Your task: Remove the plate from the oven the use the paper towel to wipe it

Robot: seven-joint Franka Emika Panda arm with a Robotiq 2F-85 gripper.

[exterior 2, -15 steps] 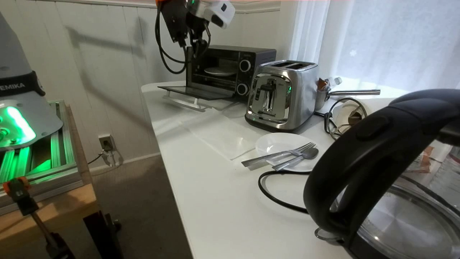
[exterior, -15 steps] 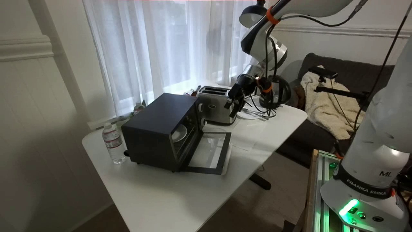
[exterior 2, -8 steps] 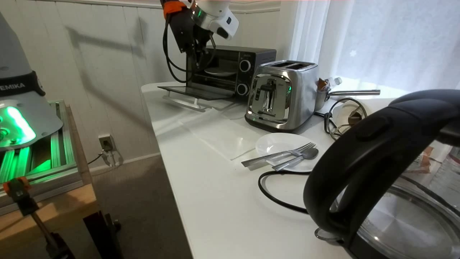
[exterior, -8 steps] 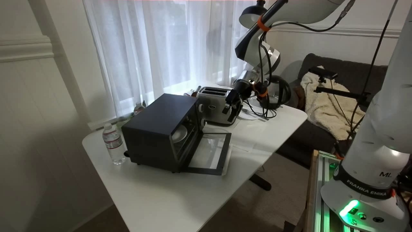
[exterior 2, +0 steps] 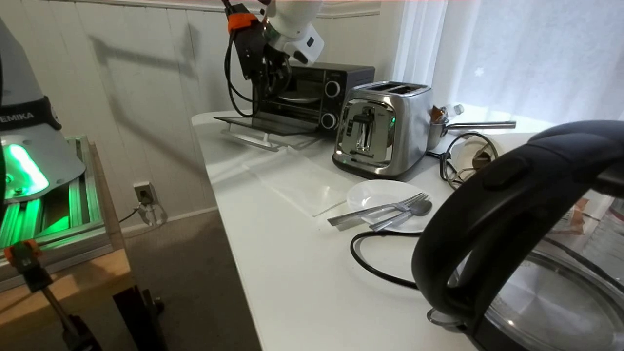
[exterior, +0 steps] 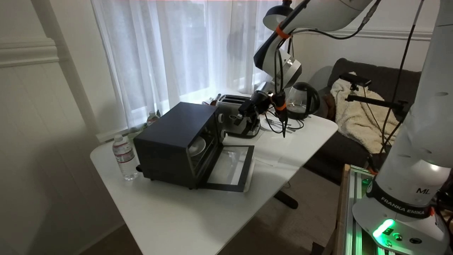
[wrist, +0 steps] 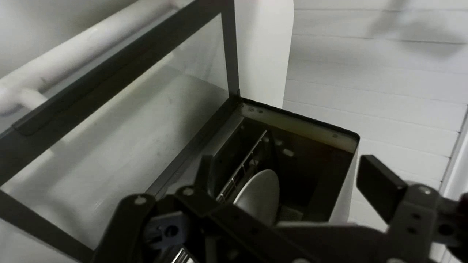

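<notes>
A white plate (exterior: pixel 197 146) rests on the rack inside the black toaster oven (exterior: pixel 173 124), whose glass door (exterior: pixel 229 164) is folded down. The plate also shows in the wrist view (wrist: pixel 261 191), its lower part hidden behind a finger linkage. My gripper (exterior: pixel 242 127) is open and empty, hovering in front of the oven beside the toaster. In the wrist view its fingers (wrist: pixel 287 170) are wide apart, with the oven opening between them and the plate farther off. A thin flat white sheet (exterior 2: pixel 304 183), perhaps the paper towel, lies on the table.
A steel toaster (exterior 2: pixel 412 131) stands beside the oven. A second plate (exterior 2: pixel 363 192) carries a fork and a spoon. A black-handled kettle (exterior 2: pixel 487 209) and its cord are at the near end. A water bottle (exterior: pixel 124 157) stands on the oven's far side. A white roll (exterior 2: pixel 507 141) lies behind the toaster.
My gripper has moved lower and closer to the oven opening, passing in front of the toaster in an exterior view. The plate, the oven and its door have not moved.
</notes>
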